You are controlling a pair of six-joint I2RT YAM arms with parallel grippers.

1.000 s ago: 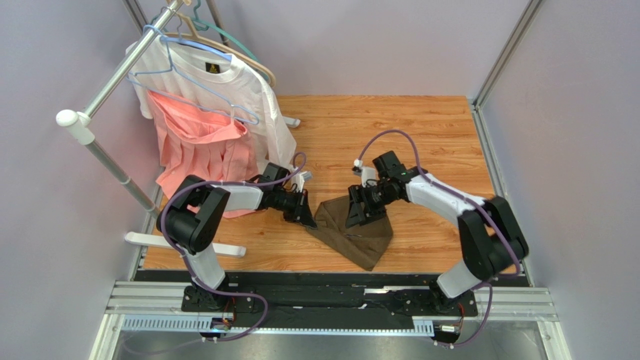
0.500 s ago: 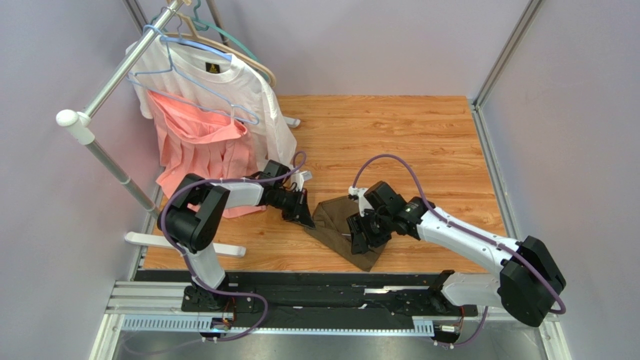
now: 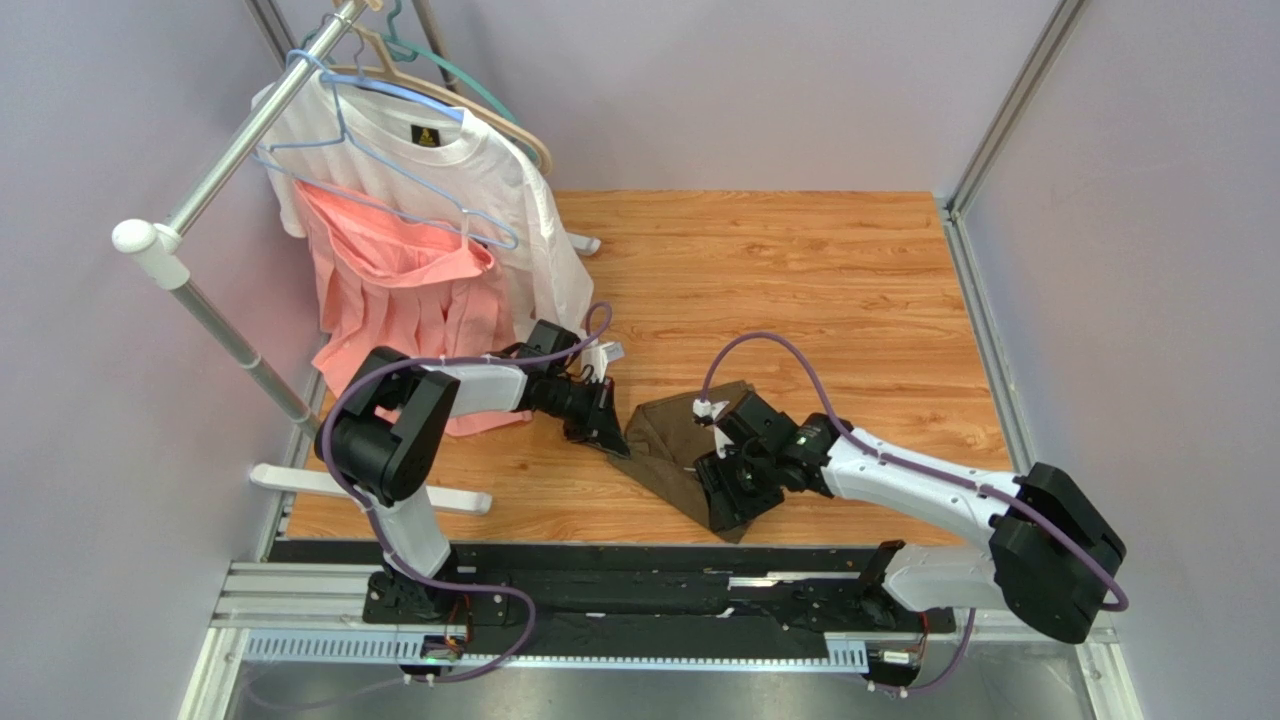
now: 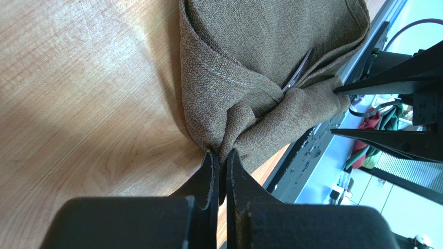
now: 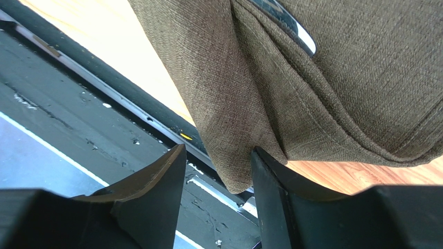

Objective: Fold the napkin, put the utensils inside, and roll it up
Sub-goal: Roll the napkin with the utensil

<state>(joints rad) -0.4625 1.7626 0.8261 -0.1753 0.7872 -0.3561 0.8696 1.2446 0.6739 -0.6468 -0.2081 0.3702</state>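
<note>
Wooden tabletop (image 3: 842,270), lilac walls round it, and the large dark olive-brown woven napkin (image 3: 672,435) sits folded into a lumpy wedge near the front edge, between my 2 arms. My left gripper (image 4: 220,168) is pinched down on the napkin's left corner, fingers almost touching with just cloth between them. My right gripper (image 5: 218,155) is spread, with the cloth's near corner dangling between the 2 fingers and nothing clamped yet. 1 slim silver metal utensil (image 5: 292,28) peeks out of a fold. Can't tell if it's the knife or the fork, and the other 1 is hidden. Feels like I'm at the start of the roll. My take on doing it right: close the right jaws on that corner deep enough to catch both layers, hold the left pinch as the anchor so the bundle doesn't skid, and turn the cloth over low to the wood, or the silverware probably slides out the open side. That corner is right by the black front rail (image 5: 78,93), so roll away from it.
</note>
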